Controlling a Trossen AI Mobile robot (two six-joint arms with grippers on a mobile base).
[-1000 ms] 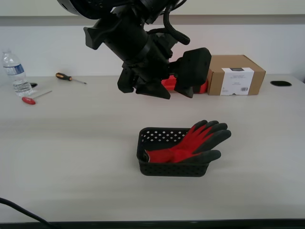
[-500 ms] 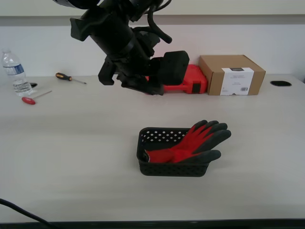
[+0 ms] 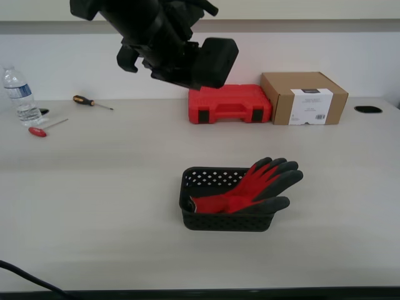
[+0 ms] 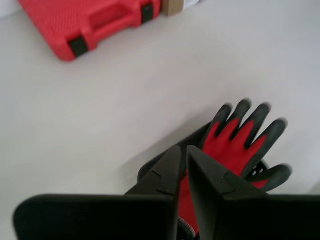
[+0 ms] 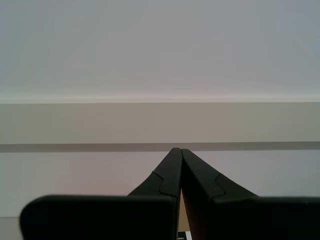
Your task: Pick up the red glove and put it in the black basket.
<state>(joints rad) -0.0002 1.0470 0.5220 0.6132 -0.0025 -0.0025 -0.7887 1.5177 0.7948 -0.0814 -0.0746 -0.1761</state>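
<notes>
The red glove (image 3: 259, 184) lies in the black basket (image 3: 206, 220) at the table's middle. Its cuff is inside and its dark fingers hang over the basket's end on the exterior view's right. My first gripper (image 4: 181, 150) is shut and empty, high above the glove (image 4: 235, 137) and the basket (image 4: 146, 172). My second gripper (image 5: 177, 150) is shut and empty and faces a bare wall. A black arm (image 3: 165, 37) hangs high at the back on the exterior view's left, and its jaws do not show there.
A red tool case (image 3: 230, 103) and a cardboard box (image 3: 304, 98) stand at the back; the case also shows in the first wrist view (image 4: 85, 20). A water bottle (image 3: 19, 94) and two screwdrivers (image 3: 90, 102) (image 3: 44, 129) lie at the far left.
The arm has risen and swung toward the exterior view's left, uncovering the red tool case. The glove and basket have not moved.
</notes>
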